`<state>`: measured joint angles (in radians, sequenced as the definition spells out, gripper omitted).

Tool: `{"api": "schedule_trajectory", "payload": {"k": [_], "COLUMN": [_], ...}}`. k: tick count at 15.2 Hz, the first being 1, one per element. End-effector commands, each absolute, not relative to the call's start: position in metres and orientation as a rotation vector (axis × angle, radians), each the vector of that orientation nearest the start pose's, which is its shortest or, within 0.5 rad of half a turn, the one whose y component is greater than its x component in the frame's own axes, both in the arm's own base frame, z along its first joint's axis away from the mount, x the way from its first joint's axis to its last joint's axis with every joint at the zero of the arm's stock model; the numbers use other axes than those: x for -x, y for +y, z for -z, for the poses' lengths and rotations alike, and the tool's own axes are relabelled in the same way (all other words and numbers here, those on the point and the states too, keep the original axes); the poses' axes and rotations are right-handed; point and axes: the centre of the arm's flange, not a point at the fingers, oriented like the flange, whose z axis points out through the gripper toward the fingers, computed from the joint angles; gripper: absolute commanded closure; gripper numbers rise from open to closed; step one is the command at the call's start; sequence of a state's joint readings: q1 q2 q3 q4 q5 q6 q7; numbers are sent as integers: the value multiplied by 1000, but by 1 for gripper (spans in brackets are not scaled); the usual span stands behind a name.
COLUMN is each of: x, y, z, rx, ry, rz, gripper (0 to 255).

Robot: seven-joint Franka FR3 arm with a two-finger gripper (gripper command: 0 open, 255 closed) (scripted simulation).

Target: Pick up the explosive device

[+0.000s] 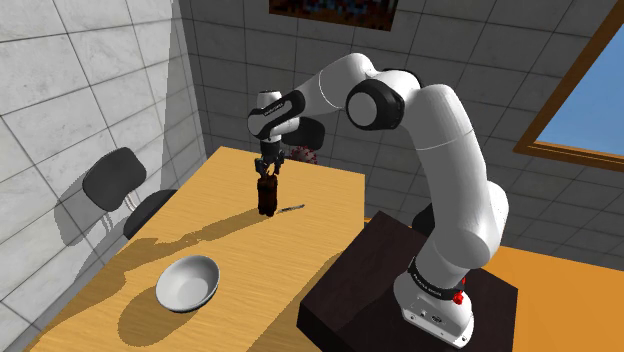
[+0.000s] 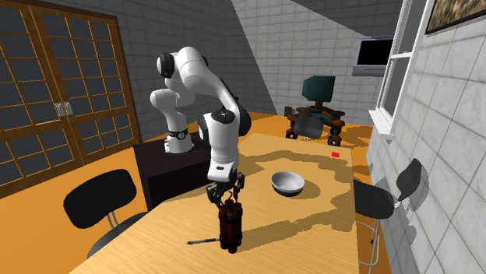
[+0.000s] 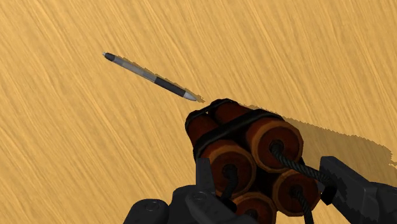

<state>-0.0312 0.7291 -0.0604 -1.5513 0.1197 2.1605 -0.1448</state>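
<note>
Wrist view: the spread claw [image 3: 270,181] straddles the dynamite bundle [image 3: 248,137] standing on the table [image 3: 76,146].

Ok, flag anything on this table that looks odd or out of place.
The dynamite bundle stands on end on the table, an odd thing to find beside a bowl and a pen. Nothing looks spilled, tipped or broken.

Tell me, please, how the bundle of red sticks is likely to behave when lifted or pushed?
The bundle stands tall on a narrow base, so a sideways push would probably tip it. Its bound sticks look stiff, so it should lift as one piece. The cord on top looks flexible and may shift.
</note>
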Motion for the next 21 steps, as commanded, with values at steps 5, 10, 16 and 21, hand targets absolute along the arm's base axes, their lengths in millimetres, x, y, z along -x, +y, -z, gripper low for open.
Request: {"api": "schedule_trajectory", "payload": {"k": [5,10,16,21], "x": [-690,-689,-689,-689], "y": [-53,-53,-53,-53], "z": [-209,-230,-262,-288], "rx": [3069,3069,3069,3069], "ry": [10,10,10,10], "rz": [-172,-172,-172,-172], "gripper": [255,255,255,255]}}
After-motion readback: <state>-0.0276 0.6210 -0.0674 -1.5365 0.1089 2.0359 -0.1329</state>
